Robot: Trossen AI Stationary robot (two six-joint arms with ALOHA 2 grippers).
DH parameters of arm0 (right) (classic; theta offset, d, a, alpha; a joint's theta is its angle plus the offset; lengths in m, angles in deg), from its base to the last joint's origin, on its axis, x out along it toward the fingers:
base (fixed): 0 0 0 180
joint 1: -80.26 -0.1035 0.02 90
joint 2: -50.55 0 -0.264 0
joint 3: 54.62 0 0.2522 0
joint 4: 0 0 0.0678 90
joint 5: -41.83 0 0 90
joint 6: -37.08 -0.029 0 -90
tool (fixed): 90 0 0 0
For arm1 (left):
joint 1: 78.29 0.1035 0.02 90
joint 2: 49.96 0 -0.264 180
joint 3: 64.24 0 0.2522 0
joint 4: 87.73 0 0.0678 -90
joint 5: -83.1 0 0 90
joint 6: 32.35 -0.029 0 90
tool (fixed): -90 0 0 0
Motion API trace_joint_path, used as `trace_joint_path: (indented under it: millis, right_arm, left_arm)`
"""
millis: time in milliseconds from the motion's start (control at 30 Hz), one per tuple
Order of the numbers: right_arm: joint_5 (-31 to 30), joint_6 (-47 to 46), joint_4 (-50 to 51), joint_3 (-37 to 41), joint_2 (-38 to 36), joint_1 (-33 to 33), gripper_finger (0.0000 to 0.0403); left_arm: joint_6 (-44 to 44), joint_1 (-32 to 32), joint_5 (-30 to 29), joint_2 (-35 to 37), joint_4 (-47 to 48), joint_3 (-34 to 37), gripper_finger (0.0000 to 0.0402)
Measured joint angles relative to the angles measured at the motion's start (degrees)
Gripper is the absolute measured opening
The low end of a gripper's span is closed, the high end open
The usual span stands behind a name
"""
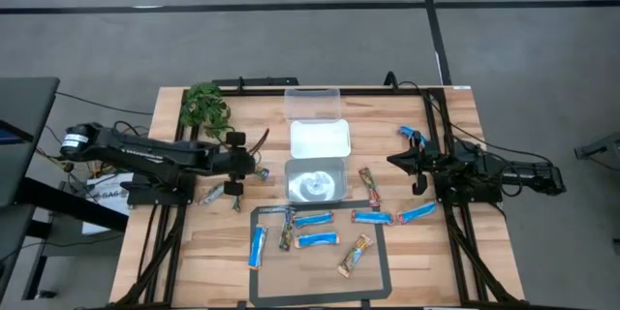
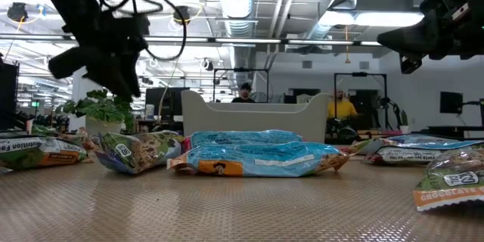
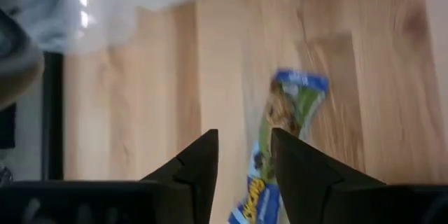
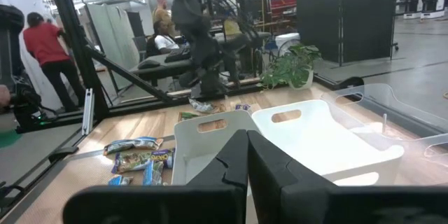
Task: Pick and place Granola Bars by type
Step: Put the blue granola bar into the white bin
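Observation:
Several granola bars lie flat on the table. Blue ones (image 1: 315, 219) and a tan one (image 1: 356, 255) rest on a black-edged mat near the near edge, beside a multicoloured one (image 1: 288, 228). My left gripper (image 1: 235, 167) hovers open above the wood, left of the bins. In the left wrist view a green-and-blue bar (image 3: 292, 105) lies just beyond its fingers (image 3: 241, 171), partly behind one of them. Another bar (image 1: 208, 194) lies nearer the near edge. My right gripper (image 1: 415, 163) is shut and empty, raised right of the bins, close to a blue bar (image 1: 412, 136).
Three bins stand in a row at the table's middle: a clear one (image 1: 312, 104) farthest, a white one (image 1: 320, 139), then another (image 1: 317, 180). A green plant (image 1: 203, 107) sits at the far left corner. People show in the room beyond (image 4: 45, 49).

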Motion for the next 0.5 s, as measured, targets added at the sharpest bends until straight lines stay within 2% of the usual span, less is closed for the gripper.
trace_joint_path:
  millis: [300,500]
  right_arm:
    - [-0.01,0.00,0.01,0.00,0.00,-0.01,0.0000]
    - [-0.01,0.00,0.00,0.00,-0.01,0.01,0.0000]
  left_arm:
    - [-2.16,0.31,0.43,-10.94,0.43,-0.02,0.0128]
    - [-5.64,1.84,0.73,-15.02,-1.68,-0.02,0.0128]
